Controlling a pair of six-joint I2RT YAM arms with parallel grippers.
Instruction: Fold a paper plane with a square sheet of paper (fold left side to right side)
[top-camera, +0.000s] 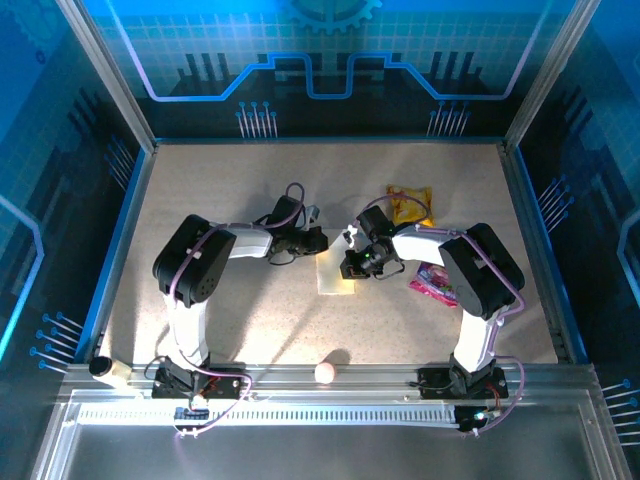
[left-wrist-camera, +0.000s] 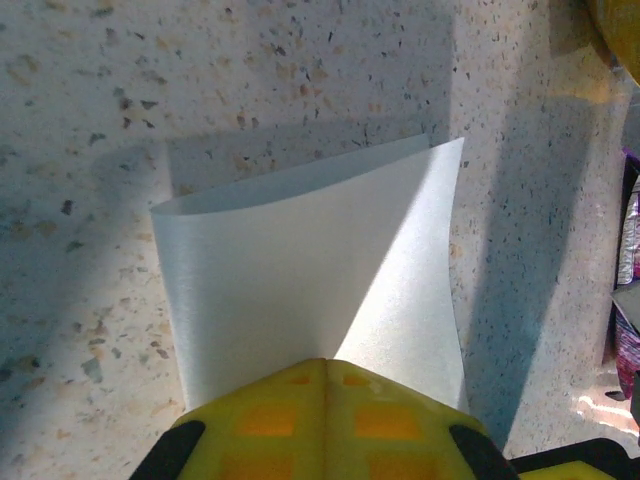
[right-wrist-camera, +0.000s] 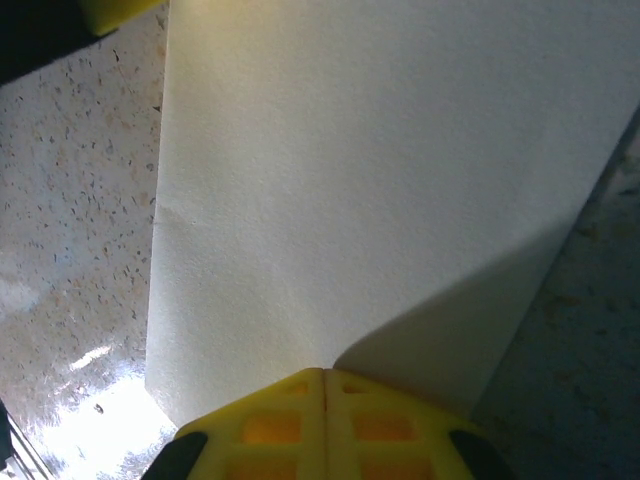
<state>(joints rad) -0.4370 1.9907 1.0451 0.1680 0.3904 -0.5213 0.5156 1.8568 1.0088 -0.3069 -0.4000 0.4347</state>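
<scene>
Speckled table (top-camera: 250, 330): square sheet of paper (left-wrist-camera: 300, 280) at centre, doubled over, uncreased. Left gripper (left-wrist-camera: 325, 362), right gripper (right-wrist-camera: 325, 372) both pinched shut on its edges. Likely step: left-to-right fold; next, align edges, press crease.

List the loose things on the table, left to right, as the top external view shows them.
From the left: small white cylinder at the near-left corner → pale ball at the near edge → square sheet of paper → yellow snack packet → pink packet.

The paper (left-wrist-camera: 300, 270) is white, the table (left-wrist-camera: 90, 110) speckled beige.
</scene>
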